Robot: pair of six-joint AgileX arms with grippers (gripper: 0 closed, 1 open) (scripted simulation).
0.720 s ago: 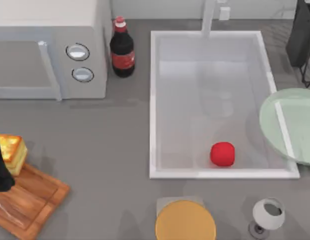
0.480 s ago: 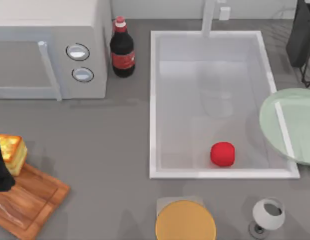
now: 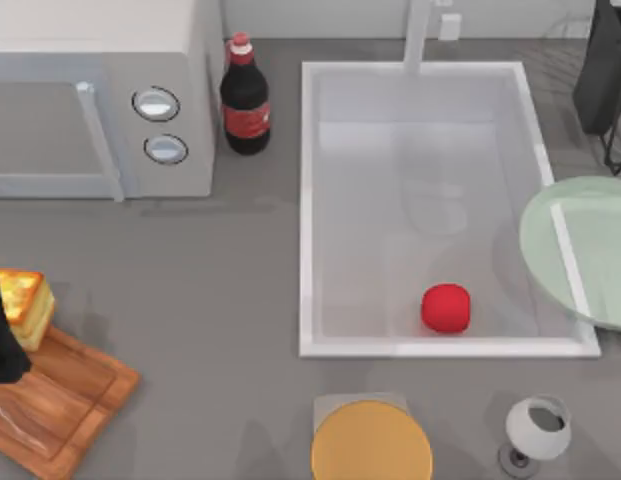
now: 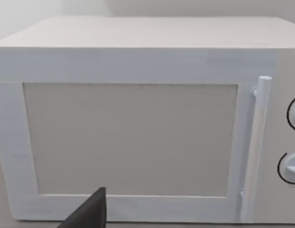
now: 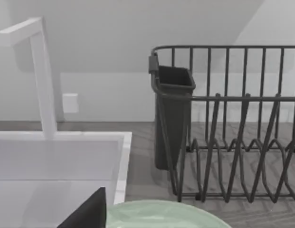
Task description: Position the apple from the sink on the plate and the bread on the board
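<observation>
While the bread sits at the board's edge, the apple waits inside the sink, off the plate; jaw state, can't tell.

Left hand a dark shape at the table's far left edge (its fingers hidden from above), one dark fingertip in the left wrist view, another dark fingertip in the right wrist view
</observation>
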